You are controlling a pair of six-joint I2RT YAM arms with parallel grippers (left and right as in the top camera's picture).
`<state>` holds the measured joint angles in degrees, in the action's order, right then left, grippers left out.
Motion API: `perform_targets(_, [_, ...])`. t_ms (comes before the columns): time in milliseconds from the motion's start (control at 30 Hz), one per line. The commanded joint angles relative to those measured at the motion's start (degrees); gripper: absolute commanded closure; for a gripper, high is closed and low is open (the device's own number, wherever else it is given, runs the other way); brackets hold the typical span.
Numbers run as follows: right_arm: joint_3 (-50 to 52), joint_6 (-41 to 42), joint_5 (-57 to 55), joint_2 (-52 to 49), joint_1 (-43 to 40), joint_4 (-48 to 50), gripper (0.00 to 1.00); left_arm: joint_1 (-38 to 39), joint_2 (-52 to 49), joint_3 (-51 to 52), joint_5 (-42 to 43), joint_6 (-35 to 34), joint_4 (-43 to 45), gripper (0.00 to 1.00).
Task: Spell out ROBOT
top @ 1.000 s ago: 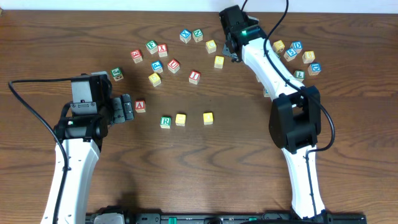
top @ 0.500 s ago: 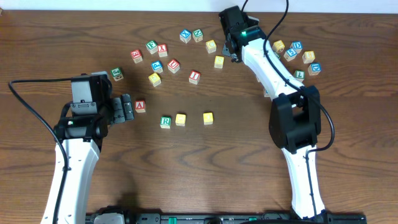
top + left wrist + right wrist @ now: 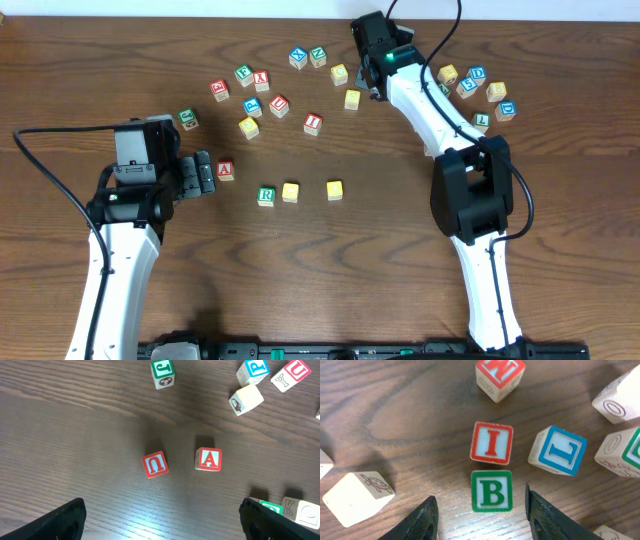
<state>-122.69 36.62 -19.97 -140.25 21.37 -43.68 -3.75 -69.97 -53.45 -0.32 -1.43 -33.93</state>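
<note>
From overhead I am seeing small, square-edged wooden cubes scattered on the dark, grained table (image 3: 330,270). The green R cube (image 3: 266,195) is lying just beside a yellow cube (image 3: 290,191), with a second yellow cube (image 3: 334,189) apart to their right. The right arm is hiding whatever sits under the right gripper (image 3: 373,88). The left gripper (image 3: 203,175) is sitting just beside the red A cube (image 3: 225,170).

The left wrist view is showing only the black jaw tips, spread wide and gripping nothing, with a red U cube (image 3: 155,465) and the A cube ahead.

At the right wrist, the jaws are standing about half apart around the green B cube (image 3: 492,491) without touching it (table showing on both sides). A red I cube (image 3: 492,442) is lying just beyond it.
</note>
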Motion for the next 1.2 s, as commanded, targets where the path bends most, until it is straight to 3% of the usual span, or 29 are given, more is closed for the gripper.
perform_targets(0, [0.2,-0.9,-1.6,-0.8,-0.1,0.5,0.49,-0.3,0.0,-1.6,-0.1,0.3,0.2,0.04])
perform_targets(567, [0.2,-1.1,-1.6,-2.8,-0.7,0.6,0.49,-0.3,0.0,-1.6,-0.1,0.3,0.2,0.04])
perform_targets(1167, [0.2,4.1,-2.6,-2.8,-1.3,-0.9,0.5,-0.3,0.0,-1.6,-0.1,0.3,0.2,0.04])
